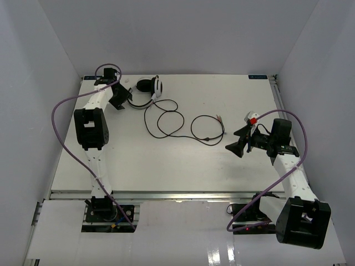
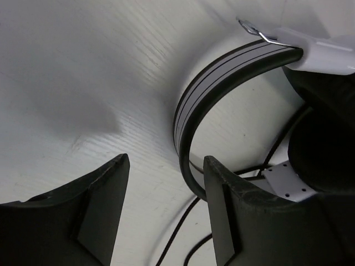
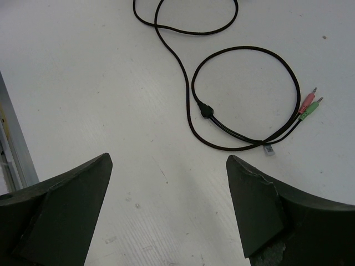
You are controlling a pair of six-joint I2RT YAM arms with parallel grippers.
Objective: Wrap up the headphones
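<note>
Near the far table (image 1: pixel 166 166) edge, left gripper (image 1: pixel 118 98) gapes beside the headphones (image 1: pixel 153 87); right gripper (image 1: pixel 239 142) gapes short of the cord (image 1: pixel 183 125).

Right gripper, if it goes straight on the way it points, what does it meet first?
The right gripper, open, would probably meet the table well beyond the near cord loop; depth is unclear.

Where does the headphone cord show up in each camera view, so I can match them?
Top external: the cord loops across mid-table, running right from the earcups.
Left wrist: bottom centre, below the headband.
Right wrist: upper half, ending in pink and green plugs.
Shared landmark: the plugs, also at mid-table in top external; left wrist misses them.
</note>
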